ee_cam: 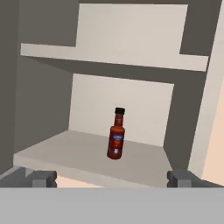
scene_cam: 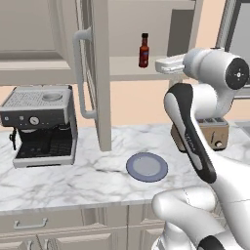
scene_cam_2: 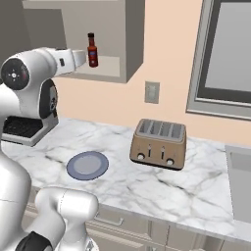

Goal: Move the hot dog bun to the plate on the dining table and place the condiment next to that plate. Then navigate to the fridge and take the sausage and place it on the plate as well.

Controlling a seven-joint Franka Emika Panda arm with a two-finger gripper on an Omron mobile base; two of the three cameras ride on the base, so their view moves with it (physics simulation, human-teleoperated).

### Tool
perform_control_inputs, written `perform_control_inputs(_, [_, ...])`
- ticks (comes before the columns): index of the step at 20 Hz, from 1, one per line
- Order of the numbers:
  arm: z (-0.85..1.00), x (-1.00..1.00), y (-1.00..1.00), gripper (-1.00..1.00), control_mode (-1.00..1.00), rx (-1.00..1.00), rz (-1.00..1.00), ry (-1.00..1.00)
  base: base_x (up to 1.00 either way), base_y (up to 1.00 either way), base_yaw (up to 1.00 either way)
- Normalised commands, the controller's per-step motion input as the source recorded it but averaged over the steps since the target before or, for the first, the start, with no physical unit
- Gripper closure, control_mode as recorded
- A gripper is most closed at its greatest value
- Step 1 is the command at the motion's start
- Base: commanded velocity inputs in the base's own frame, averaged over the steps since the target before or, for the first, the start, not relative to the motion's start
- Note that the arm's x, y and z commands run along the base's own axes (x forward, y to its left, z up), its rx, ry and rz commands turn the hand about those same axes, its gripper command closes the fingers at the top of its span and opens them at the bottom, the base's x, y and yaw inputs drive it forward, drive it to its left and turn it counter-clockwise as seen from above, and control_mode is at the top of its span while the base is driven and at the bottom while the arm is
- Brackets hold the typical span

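Note:
The condiment [ee_cam: 116, 139], a slim dark-red bottle with a black cap, stands upright on the lower shelf of an open wall cabinet [scene_cam: 124, 68]; it also shows from the bases [scene_cam: 143, 51] [scene_cam_2: 92, 50]. My gripper [ee_cam: 111, 178] is open and level with that shelf, a short way in front of the bottle, with nothing between its fingertips [ee_cam: 43, 177]. A round blue-grey plate [scene_cam: 147, 167] [scene_cam_2: 87, 165] lies bare on the marble counter [scene_cam: 73, 180] below the cabinet. The hot dog bun, the sausage, the fridge and the dining table are out of view.
The cabinet door [scene_cam: 97, 73] hangs open to the left of the shelf, with a long handle. A coffee machine [scene_cam: 41, 124] stands at the counter's left, a tan toaster [scene_cam_2: 159, 143] to the plate's right. A window [scene_cam_2: 230, 54] is on the far right.

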Motion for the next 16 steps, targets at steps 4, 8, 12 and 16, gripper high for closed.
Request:
perform_control_inputs(4, [0.37,0.08,0.09,-1.0,-1.0,-0.01,0.0,-0.19,0.0,0.0,0.0])
perform_control_inputs(8, [0.01,0.0,0.03,-1.0,-1.0,-0.01,0.0,-0.02,0.0,0.0,0.0])
perform_control_inputs(12, [0.0,0.0,0.0,-1.0,-1.0,0.03,0.0,0.0,0.0,0.0,0.0])
perform_control_inputs(16, [-0.03,0.03,0.04,-1.0,-1.0,0.13,0.0,0.0,0.0,0.0,0.0])
